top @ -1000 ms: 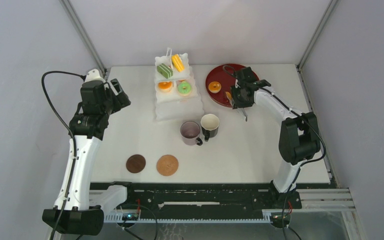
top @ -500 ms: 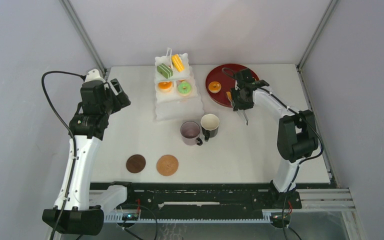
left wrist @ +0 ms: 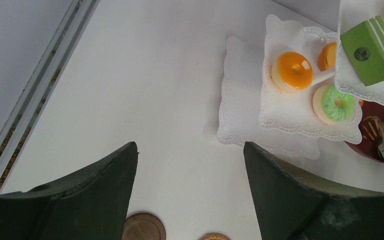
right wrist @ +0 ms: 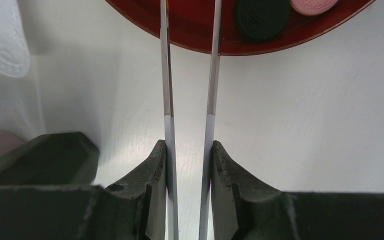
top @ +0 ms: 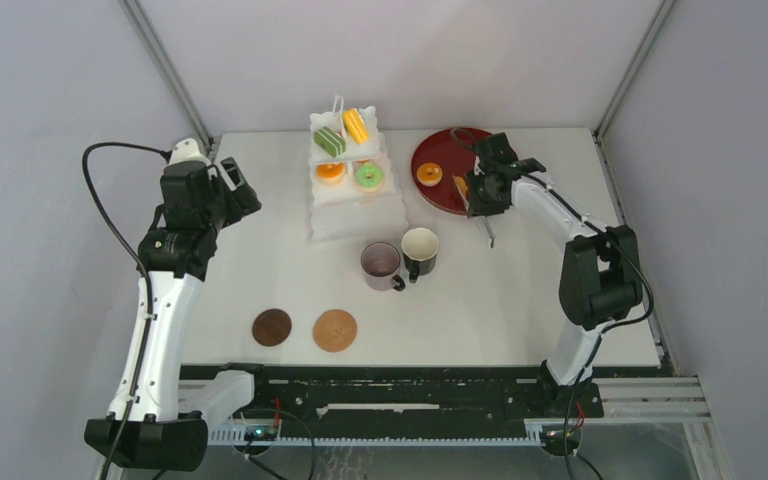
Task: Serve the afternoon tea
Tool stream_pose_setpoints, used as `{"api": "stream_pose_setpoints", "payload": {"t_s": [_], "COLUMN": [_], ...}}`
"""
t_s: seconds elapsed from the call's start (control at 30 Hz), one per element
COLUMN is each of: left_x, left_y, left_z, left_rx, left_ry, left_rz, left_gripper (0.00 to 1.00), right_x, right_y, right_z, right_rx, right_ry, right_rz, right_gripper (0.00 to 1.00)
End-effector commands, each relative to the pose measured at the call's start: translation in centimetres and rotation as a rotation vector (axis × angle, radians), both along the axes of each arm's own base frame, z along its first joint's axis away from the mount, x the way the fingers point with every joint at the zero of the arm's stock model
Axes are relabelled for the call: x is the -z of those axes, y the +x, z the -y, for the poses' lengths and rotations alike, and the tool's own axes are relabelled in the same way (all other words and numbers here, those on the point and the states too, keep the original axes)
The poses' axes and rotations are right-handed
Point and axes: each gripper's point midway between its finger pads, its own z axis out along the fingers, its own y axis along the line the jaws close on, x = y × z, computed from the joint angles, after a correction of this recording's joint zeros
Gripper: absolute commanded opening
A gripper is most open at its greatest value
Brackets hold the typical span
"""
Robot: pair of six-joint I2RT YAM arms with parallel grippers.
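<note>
Top external: two mugs (top: 381,262) (top: 419,248), two coasters (top: 272,327) (top: 335,330); left pincer (left wrist: 190,146) wide, right pincer (right wrist: 187,146) clamps tongs (right wrist: 166,75).

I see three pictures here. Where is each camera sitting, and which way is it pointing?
Top external: above and behind the arms, looking down on the table; both arms show.
Left wrist: on the left arm, looking down between the open left fingers at the white stand.
Right wrist: on the right arm, looking along the tongs clamped in the right fingers toward the red tray.
Shared: top and left wrist both show the stand and the two coasters.
</note>
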Motion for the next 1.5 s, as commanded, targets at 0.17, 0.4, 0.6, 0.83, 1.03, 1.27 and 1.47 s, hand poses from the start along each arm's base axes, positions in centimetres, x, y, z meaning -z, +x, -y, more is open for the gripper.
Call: {"api": "stream_pose_setpoints", "payload": {"t_s": [0.17, 0.4, 0.6, 0.83, 1.03, 1.27, 1.47], "left_x": [-1.9, -1.8, -1.7, -1.9, -1.8, -1.9, -1.7], "left_y": [-0.1, -0.3, -0.5, -0.8, -1.0, -0.9, -0.9], "left_z": [-0.1, -0.2, -0.4, -0.6, -0.7, -0.6, -0.5], "left_rx": [-0.005, -0.012, -0.018, -0.024, -0.029, -0.024, -0.022], "left_ry": [-0.002, 0.003, 0.01, 0.014, 0.019, 0.014, 0.014], "left_rz": [0.073, 0.074, 0.072, 0.075, 0.071, 0.074, 0.07], "left_gripper": [0.82, 0.82, 0.82, 0.82, 0.82, 0.82, 0.82], "right_x": [-8.4, -8.3, -7.5, -6.6, -5.7, -5.4, -5.2], "right_y": [1.7, 1.1, 0.5, 0.3, -0.4, -1.0, -1.0], "right_z": [-1.6, -5.9, -9.5, -12.7, -14.2, -14.5, -14.8], "right_rx": [0.016, -0.103, -0.202, -0.303, -0.368, -0.397, -0.4], "right_ry": [0.187, 0.23, 0.244, 0.247, 0.23, 0.22, 0.223], "right_rz": [0.228, 0.186, 0.147, 0.089, 0.029, 0.003, -0.003], "right_gripper": [0.17, 0.17, 0.17, 0.17, 0.19, 0.32, 0.4]}}
